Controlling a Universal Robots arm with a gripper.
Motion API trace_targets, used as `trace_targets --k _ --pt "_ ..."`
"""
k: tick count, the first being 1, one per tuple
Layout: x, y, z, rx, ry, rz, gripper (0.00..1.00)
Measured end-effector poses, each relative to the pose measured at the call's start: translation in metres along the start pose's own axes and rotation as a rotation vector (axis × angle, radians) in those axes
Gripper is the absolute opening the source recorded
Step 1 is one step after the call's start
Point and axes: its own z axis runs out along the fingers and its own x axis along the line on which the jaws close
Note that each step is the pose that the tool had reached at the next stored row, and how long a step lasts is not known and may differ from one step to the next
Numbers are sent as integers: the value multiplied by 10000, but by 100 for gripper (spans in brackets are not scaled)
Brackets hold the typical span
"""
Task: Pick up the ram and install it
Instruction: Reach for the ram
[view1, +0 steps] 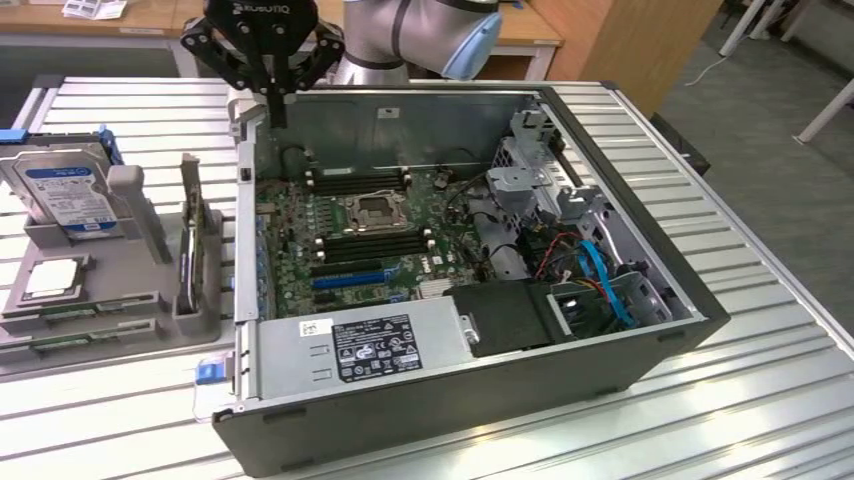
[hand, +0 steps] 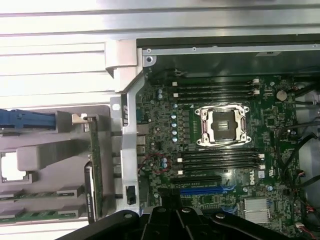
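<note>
The gripper (view1: 276, 106) hangs over a rear corner of the open computer case (view1: 441, 405), fingers together, empty; the ram (view1: 70, 312) lies in a grey holder (view1: 80, 362) on the bench (view1: 747, 330), well apart.

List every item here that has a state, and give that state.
Computer case: open, lying on its side.
Gripper: shut, empty, above the case.
Ram: on edge in the gray holder, untouched.
CPU socket: empty.
Memory slots: empty.
Hard drive: upright, outside the case.
</note>
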Motion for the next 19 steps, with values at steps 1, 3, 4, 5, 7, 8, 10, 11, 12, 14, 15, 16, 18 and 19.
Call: trace_targets --k 1,3,4,5,7,8,10,11,12,14,15,16,18,19 --pt "22 -2 -1 0 1 0 10" --pt "62 -5 -2 0 0 -1 10" --pt "81 -6 -2 -1 0 -1 10" --pt "101 -8 -3 0 0 -1 10" --pt "143 -11 -4 0 1 0 10" --pt "165 -12 -5 0 1 0 10" --pt "209 -15 -6 0 1 0 10" --pt "232 -17 -7 1 1 -1 10" --pt "255 -19 -7 0 1 -2 10" --pt "304 -23 -8 0 0 -1 10" --pt "329 -24 -9 0 0 0 10" --pt "354 -26 -9 -1 0 0 10" --pt "402 -30 -11 1 0 0 10" --pt "426 -32 -12 1 1 -1 10"
